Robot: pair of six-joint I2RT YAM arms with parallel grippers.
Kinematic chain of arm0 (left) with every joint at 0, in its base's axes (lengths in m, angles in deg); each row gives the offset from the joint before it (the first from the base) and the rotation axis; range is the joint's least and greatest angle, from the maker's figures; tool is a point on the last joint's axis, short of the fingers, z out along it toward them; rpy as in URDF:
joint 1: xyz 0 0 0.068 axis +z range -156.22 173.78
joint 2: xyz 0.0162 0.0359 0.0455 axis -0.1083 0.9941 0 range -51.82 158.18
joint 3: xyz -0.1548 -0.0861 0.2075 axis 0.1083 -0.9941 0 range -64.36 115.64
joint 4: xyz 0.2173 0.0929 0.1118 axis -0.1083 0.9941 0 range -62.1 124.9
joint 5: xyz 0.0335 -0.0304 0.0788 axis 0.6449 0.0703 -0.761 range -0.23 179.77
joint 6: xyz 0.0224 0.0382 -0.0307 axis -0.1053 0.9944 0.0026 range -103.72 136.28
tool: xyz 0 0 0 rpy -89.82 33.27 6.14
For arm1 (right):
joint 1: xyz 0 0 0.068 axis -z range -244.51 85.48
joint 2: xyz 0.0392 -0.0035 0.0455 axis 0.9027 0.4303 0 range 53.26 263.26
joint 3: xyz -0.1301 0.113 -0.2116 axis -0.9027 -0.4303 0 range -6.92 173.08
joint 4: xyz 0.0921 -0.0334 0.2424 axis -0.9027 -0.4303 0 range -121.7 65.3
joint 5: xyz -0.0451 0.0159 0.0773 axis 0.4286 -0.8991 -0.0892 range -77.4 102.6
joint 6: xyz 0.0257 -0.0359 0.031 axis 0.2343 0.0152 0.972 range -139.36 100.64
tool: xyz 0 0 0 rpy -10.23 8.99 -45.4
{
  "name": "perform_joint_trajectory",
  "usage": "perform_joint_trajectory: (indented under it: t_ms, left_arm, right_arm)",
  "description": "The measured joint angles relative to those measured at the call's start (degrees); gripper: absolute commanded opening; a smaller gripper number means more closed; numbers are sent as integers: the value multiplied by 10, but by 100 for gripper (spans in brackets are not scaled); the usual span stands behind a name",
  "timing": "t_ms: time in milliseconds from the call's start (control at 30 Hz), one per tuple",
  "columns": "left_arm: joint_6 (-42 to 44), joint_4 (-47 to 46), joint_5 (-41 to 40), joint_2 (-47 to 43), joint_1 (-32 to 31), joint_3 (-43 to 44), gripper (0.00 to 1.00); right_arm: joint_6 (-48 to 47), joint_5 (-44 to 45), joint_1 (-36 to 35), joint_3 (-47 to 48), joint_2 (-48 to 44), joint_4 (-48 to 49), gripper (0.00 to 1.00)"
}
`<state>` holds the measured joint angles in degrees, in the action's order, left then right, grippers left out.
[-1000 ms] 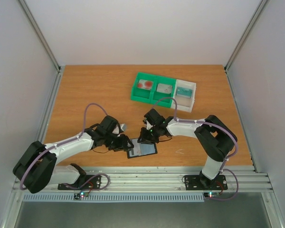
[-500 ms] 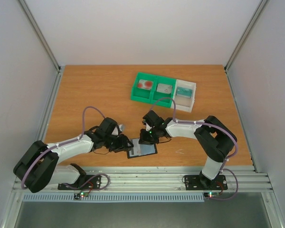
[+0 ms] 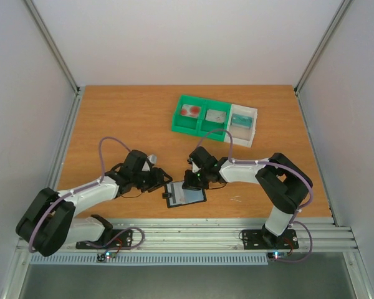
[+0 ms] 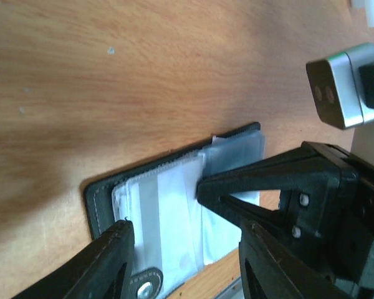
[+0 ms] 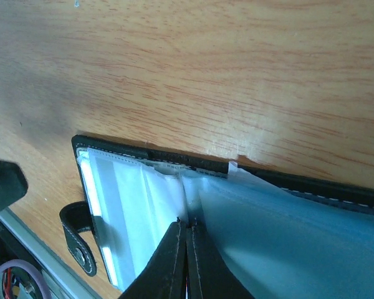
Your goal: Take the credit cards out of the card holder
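Observation:
The black card holder [image 3: 188, 197] lies open near the table's front edge, its pale clear sleeves facing up and its snap strap to the left. My right gripper [image 3: 192, 184] is shut, its tips pressed on the holder's middle fold [image 5: 187, 223]. My left gripper [image 3: 157, 180] is open just left of the holder, which shows between its fingers [image 4: 184, 227] in the left wrist view. A whitish credit card with red marks [image 3: 190, 111] and a greyish card [image 3: 215, 116] lie in the green tray. A teal card [image 3: 240, 120] lies in the white tray.
The green two-compartment tray [image 3: 176, 122] and the white tray [image 3: 254, 118] stand side by side at the back of the table, right of centre. The metal rail [image 3: 187, 233] runs along the near edge just below the holder.
My left gripper has moved toward the back of the table, off the holder, uncovering its left edge and strap. My right gripper has stayed pressed on the holder.

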<state>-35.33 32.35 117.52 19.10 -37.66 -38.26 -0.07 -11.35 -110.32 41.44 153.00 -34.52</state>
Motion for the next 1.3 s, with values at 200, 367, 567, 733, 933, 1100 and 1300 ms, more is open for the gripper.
perform_joint_trajectory:
  t_ms: [200,367,567,733,933,1100,1300]
  left_arm:
    - [0,-47,5,50,4,0,48]
    - [0,-82,15,87,4,0,47]
    - [0,-104,22,116,5,1,46]
    - [0,-123,29,131,7,5,42]
    - [-6,-136,35,141,7,5,36]
    - [-18,-144,48,142,7,5,25]
    - [-33,-153,64,142,7,3,4]
  right_arm:
    - [3,-2,0,-9,-3,16,1]
    - [4,-2,0,-14,-5,24,1]
    - [4,-2,0,-15,-5,26,1]
    - [5,-2,0,-16,-5,28,1]
    - [7,-2,0,-17,-5,29,1]
    - [10,-2,0,-19,-6,32,1]
    - [15,-1,0,-23,-9,38,4]
